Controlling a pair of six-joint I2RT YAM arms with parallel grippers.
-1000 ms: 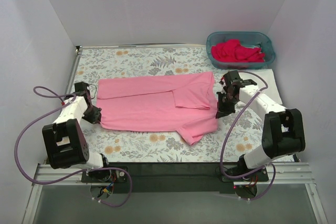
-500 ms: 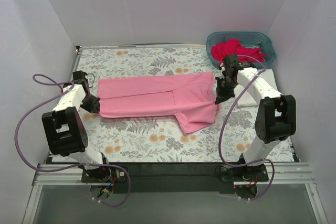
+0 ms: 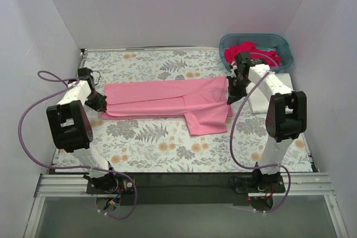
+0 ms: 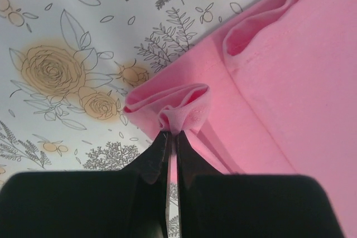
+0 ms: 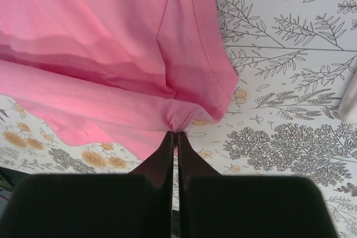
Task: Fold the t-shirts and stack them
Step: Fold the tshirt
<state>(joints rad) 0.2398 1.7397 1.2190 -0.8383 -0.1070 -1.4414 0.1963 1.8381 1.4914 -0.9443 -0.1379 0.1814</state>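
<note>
The left pincer [image 3: 98,104] is clenched on the left end of the pink shirt [image 3: 162,100]. Its wrist view shows a small pucker of fabric nipped between the closed tips, with the edge rolled into a soft loop just beyond them.

From that pincer the pink shirt runs away to the right, spread on the floral cloth [image 3: 145,137] as a long band. Its long axis lies left to right across the bases, so each arm is nearest its own end. A doubled layer shows along the middle, and one sleeve [image 3: 203,122] sticks out toward the bases near the right end, not yet tucked in.

The right pincer [image 3: 234,96] is clenched on the right end. Its wrist view shows the tips shut on a pinch of fabric beside a hemmed sleeve opening, with the shirt stretching off to its left.

This looks like a lengthwise fold in progress. The coming move turns on both ends travelling together across the short axis, so that the held edge stays parallel to the far one. If one arm leads, the band will skew.

Just right of the right arm lies what looks like a white shirt [image 3: 257,104], flat on the cloth. Beyond it, in the far right corner, the basket [image 3: 281,42] holds the red shirts [image 3: 251,55] in a heap, well apart from the fold.
</note>
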